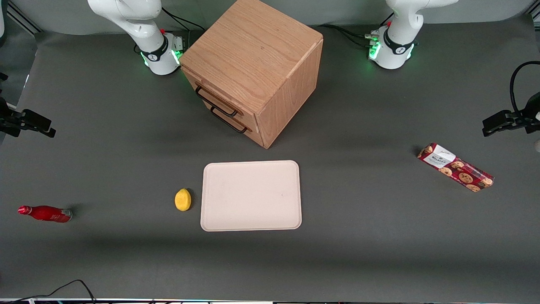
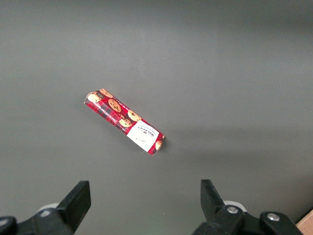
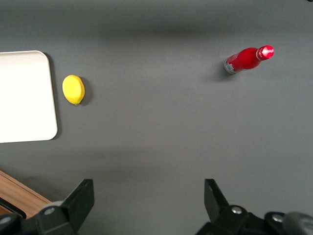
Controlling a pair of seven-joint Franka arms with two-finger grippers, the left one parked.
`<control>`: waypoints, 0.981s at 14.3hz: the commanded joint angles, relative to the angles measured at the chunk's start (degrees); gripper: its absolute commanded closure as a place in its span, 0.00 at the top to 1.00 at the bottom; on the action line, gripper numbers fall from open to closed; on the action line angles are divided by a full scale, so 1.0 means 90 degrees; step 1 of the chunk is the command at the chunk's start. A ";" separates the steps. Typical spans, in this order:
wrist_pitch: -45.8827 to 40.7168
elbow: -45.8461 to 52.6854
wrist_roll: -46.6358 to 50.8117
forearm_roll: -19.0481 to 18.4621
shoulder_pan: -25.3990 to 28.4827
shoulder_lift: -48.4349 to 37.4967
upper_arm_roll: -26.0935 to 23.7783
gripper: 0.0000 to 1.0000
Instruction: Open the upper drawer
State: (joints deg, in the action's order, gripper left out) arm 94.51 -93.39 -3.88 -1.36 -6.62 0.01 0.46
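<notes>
Grey counter (image 1: 126, 261), bare along the edge nearest the front camera. Farther in, a pale tray (image 1: 251, 195) lying flat, with a yellow lemon (image 1: 182, 199) just beside it, a narrow gap between the two. Toward the working arm's end, a red bottle (image 1: 44, 213) on its side, well apart from the lemon. Toward the parked arm's end, a red cookie packet (image 1: 454, 167) lying flat, alone. Farther still, an oak cabinet (image 1: 253, 63) standing at an angle, one corner pointing at the tray, a band of bare counter between them. On its front, the upper drawer (image 1: 219, 95) shut flush, its black handle (image 1: 215, 102) above the lower drawer (image 1: 234, 120) and that drawer's own handle. Broad bare counter in front of the drawers, out toward the working arm's end.

Gripper (image 3: 146, 203) raised high over that bare stretch, facing straight down, at the left edge of the front view. Jaws spread wide, holding nothing. In the right wrist view, lemon, tray corner and bottle well clear of the fingertips (image 3: 80, 196), a sliver of the cabinet close by.
</notes>
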 commanded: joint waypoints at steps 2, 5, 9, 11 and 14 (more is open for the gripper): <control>-0.0111 0.0093 -0.0057 0.0033 0.0003 -0.0021 -0.0002 1.00; -0.0101 0.0200 -0.0164 0.0024 0.0013 0.0067 -0.0002 1.00; -0.0130 0.0162 -0.0467 0.0024 0.0012 0.0077 -0.0002 1.00; -0.0616 0.0190 -0.0545 0.0024 0.0090 0.0077 -0.0002 1.00; -0.0881 0.0190 -0.1247 0.0043 0.0091 0.0058 -0.0206 1.00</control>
State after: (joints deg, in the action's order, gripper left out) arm 88.87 -93.00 -11.34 -1.32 -6.10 0.24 -0.36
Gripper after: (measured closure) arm 0.000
